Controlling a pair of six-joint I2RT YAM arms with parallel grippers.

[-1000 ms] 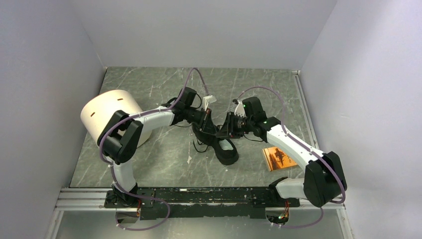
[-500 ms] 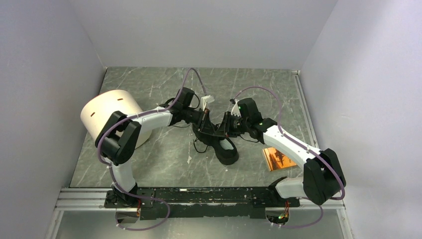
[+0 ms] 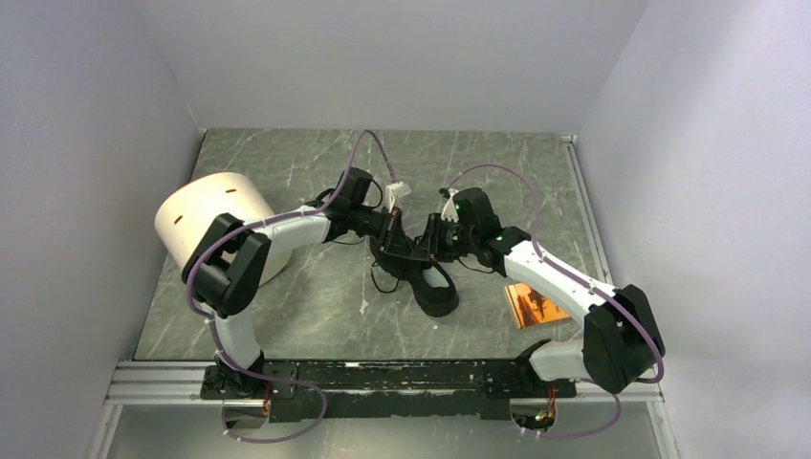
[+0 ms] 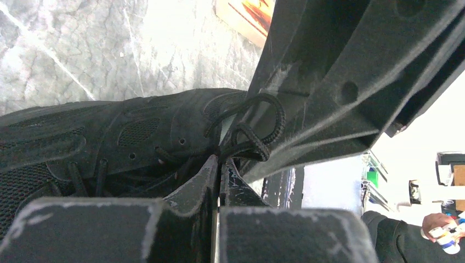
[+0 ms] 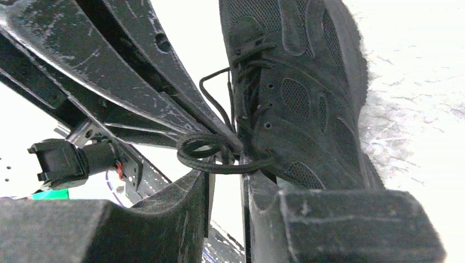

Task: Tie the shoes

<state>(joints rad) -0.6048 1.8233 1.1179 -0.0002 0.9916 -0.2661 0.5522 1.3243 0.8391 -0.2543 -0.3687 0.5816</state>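
Since a second ago the right wrist has edged to the left over the sneaker [image 3: 432, 285], which lies where it did on the marbled table [image 3: 316, 296], at the middle of the overhead view with its heel toward the lower edge. From above, the toe end and the laces [image 4: 256, 137] vanish under the two black wrists, so the knot area cannot be read there. In the left wrist view the shoe fills the left half and is cut off by the frame edge, while the other arm's dark body blocks the upper right.

The left gripper [image 4: 220, 163] has its fingers pressed together, pinching a coiled loop of lace right at the tips. The right gripper [image 5: 226, 174] shows a narrow gap between its fingers [image 5: 257, 192], with a lace loop lying across the tips; whether it bears on the lace is unclear.

Both arms reach inward from the lower corners with elbows bent, and their wrists meet nose to nose over the shoe's far end. An orange booklet [image 3: 534, 304] lies right of the sneaker, partly under the right forearm, and a white cylinder [image 3: 212, 222] stands at the left
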